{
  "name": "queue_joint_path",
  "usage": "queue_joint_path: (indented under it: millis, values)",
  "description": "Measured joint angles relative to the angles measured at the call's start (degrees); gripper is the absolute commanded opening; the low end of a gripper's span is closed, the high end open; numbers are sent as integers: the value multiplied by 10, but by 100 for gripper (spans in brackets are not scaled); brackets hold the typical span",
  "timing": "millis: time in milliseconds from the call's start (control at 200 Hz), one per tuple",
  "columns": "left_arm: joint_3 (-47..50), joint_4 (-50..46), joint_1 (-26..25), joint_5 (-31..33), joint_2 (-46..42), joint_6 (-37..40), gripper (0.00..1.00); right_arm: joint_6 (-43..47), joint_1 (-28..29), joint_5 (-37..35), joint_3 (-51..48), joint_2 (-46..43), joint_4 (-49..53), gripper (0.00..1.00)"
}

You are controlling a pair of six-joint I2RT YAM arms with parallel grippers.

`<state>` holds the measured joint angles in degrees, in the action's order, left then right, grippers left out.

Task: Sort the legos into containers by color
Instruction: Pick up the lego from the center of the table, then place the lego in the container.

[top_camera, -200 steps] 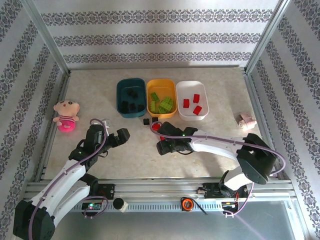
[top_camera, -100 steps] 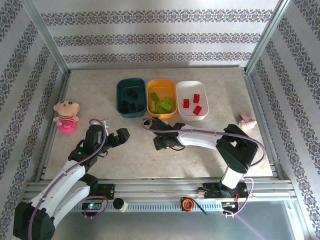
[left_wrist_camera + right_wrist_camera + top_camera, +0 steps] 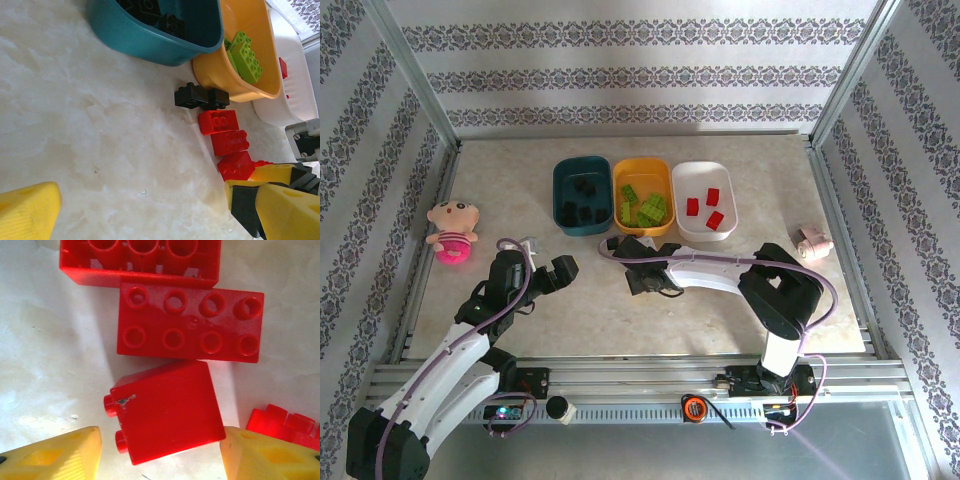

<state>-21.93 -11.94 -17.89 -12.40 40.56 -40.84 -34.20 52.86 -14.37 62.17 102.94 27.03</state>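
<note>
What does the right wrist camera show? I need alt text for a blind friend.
A red lego tipped on its side lies on a pale table between two yellow fingers at the bottom corners. Above it sits an eight-stud red lego, studs up, then an upside-down lego at the top edge. Another red piece peeks in at lower right.

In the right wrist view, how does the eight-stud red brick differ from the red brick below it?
The eight-stud brick lies studs up; the lower brick lies on its side, studs pointing to the picture's left. The eight-stud brick looks long, the lower brick nearly square. Both are red, on the table.
</note>
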Motion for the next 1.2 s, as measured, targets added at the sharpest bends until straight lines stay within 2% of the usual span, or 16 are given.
queue_joint_path:
  millis: [185, 395, 465, 630, 715, 834, 1014, 1079, 1199]
  values:
    - [3, 1, 0, 0, 0, 0, 100, 2, -5, -12, 0, 1, 0, 66]
    - [8, 0, 0, 0, 6, -2, 100, 22, -14, -10, 22, 28, -3, 60]
    - [8, 0, 0, 0, 6, -2, 100, 29, -15, -7, 23, 31, -5, 56]
    - [8, 0, 0, 0, 6, -2, 100, 42, -15, 3, 23, 30, -11, 37]
    - [9, 1, 0, -1, 6, -2, 100, 47, -14, 10, 15, 24, -22, 33]
    - [15, 7, 0, -7, 7, -2, 100, 45, -9, 26, -33, -26, -33, 32]
    - [19, 23, 0, -14, 20, -2, 100, 44, -10, 35, -67, -160, -26, 31]
    - [24, 33, 0, -18, 25, -2, 100, 44, -29, 35, -67, -199, -28, 31]
    - [29, 43, 0, -25, 35, -5, 100, 50, -108, 35, -57, -221, -31, 31]
